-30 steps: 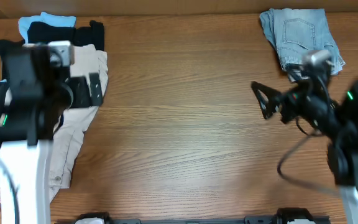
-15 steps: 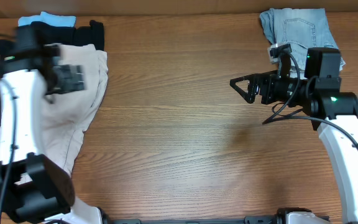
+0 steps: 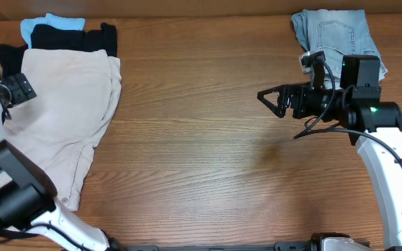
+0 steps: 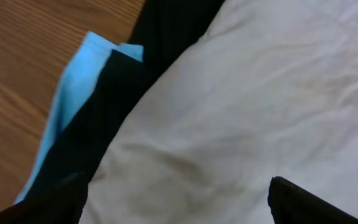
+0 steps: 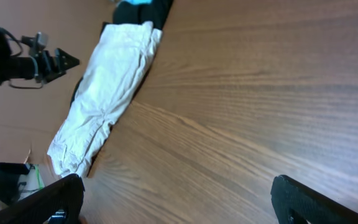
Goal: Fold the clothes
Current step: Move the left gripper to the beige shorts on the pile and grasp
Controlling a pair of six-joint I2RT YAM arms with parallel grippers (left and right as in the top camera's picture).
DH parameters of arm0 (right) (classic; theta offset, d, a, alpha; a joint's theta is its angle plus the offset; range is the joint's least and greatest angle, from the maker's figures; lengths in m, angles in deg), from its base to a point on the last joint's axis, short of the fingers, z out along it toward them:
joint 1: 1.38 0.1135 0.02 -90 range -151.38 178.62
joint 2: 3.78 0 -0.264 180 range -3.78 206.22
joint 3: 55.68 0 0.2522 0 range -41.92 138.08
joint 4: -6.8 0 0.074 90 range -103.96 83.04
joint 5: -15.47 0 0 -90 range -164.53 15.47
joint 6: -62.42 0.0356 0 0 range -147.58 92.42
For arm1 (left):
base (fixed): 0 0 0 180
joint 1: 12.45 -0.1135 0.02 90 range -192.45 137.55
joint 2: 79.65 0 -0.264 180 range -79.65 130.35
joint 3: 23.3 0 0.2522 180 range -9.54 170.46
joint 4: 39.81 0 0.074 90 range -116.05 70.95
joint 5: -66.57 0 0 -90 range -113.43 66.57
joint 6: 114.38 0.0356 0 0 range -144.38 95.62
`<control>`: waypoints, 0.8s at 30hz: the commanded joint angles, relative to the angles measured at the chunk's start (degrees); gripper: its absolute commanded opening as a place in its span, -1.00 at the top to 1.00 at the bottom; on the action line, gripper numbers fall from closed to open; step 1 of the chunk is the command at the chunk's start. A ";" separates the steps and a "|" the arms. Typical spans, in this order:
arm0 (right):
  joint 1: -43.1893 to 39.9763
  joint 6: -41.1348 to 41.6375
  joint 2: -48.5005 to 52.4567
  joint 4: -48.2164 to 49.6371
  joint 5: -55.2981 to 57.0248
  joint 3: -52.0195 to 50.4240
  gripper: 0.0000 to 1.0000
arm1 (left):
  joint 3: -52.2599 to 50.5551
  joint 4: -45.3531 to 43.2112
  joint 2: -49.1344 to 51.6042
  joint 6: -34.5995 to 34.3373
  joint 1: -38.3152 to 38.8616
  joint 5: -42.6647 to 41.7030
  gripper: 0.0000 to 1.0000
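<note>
Large beige khaki shorts (image 3: 65, 118) lie spread at the table's left, on top of black garments with light-blue trim (image 3: 61, 35). Pale blue denim shorts (image 3: 335, 36) lie folded at the far right. My left gripper (image 3: 16, 89) is open at the left edge of the beige shorts; in the left wrist view (image 4: 179, 205) its jaws hang apart over the beige cloth (image 4: 247, 112), with black and light-blue cloth (image 4: 98, 106) at the left. My right gripper (image 3: 274, 101) is open and empty above bare table mid-right, pointing left. The right wrist view shows the beige shorts (image 5: 104, 93) far off.
The wooden table (image 3: 201, 153) runs between the two clothing piles. The right arm's body (image 3: 375, 139) stands along the right side, partly over the denim shorts. The left arm's link (image 3: 12, 195) crosses the lower left.
My left gripper has swung from over the beige shorts out to their left edge. My right gripper moved left and down over the table, then held still.
</note>
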 commanded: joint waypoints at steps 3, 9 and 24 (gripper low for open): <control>0.24 -0.04 -0.31 -2.73 4.13 0.70 -1.00 | 0.87 -1.86 6.84 6.71 -1.27 -0.50 -0.94; 0.24 -0.04 -0.31 -4.44 5.68 0.55 -1.00 | 0.87 -2.89 9.03 6.45 -3.85 -0.57 -0.95; 0.24 -0.02 -0.31 -2.29 5.66 0.55 -1.00 | 0.98 -1.49 9.01 1.92 -6.71 -9.16 0.50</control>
